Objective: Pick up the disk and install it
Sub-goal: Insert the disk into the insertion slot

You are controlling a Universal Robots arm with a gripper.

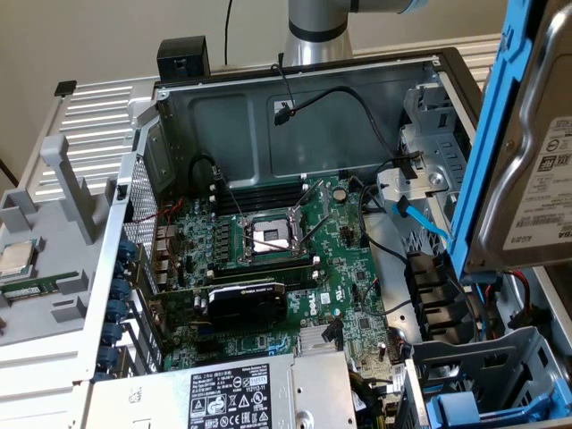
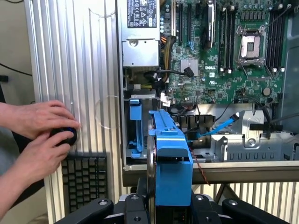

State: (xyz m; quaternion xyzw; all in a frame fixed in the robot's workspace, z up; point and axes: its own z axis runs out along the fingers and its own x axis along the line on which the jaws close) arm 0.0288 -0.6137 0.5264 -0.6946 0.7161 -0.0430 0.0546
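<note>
Snugly between part-open jaws: the disk.

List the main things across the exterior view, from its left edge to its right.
From the exterior view's left: processor chip → CPU socket → blue cable → disk, raised above the case.
</note>
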